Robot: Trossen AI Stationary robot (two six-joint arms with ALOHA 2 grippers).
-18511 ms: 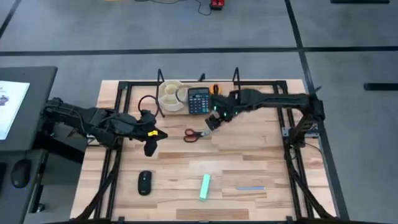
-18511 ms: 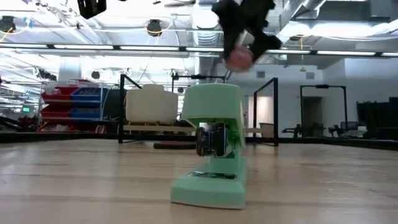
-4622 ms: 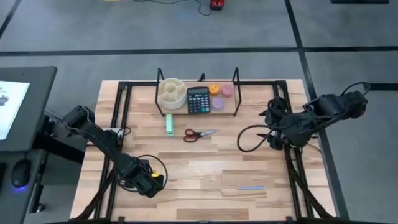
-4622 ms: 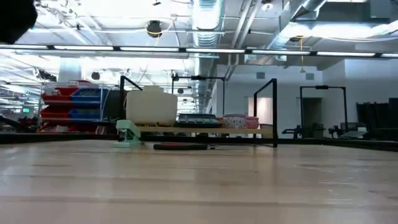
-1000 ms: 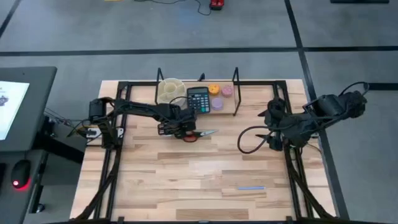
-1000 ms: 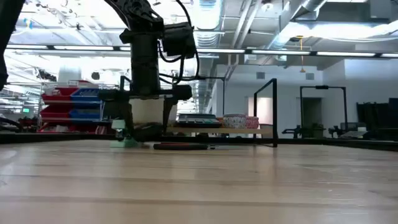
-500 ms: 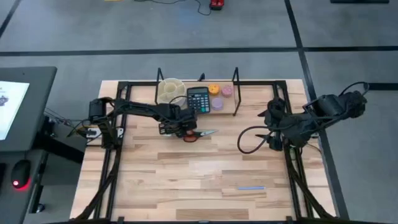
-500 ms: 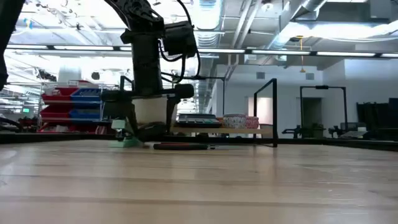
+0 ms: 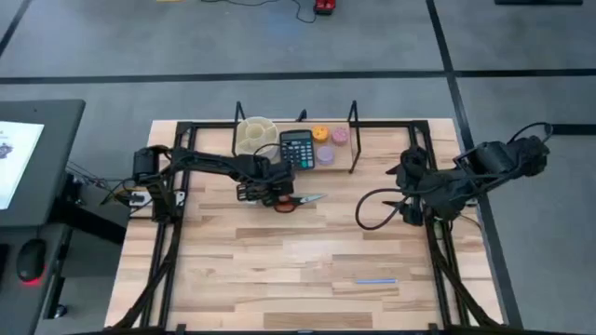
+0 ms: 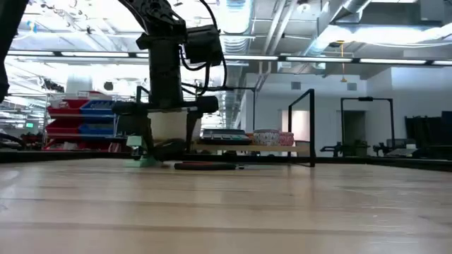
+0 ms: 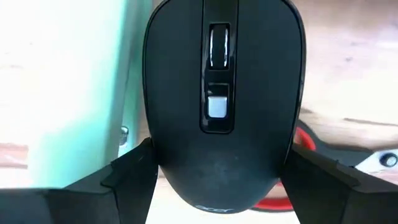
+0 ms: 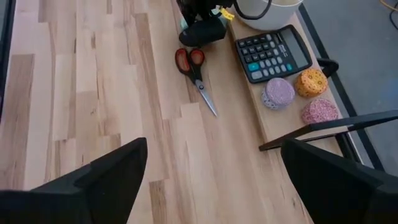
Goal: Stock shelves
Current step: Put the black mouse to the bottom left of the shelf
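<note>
While clamped on the black mouse (image 11: 224,102) just before the shelves (image 9: 340,166), left pincer (image 9: 270,194) mid-delivery; calculator (image 9: 297,149) already stocked (scissors (image 9: 300,200) pending); right pincer (image 12: 211,186) apart, idle at right edge of the bench (image 9: 307,261).

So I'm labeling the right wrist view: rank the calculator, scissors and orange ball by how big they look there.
1. Calculator, largest.
2. Scissors, longer than the calculator is wide but thin.
3. Orange ball, smallest.
All three lie at similar distance from the camera, so the order is fair.
</note>
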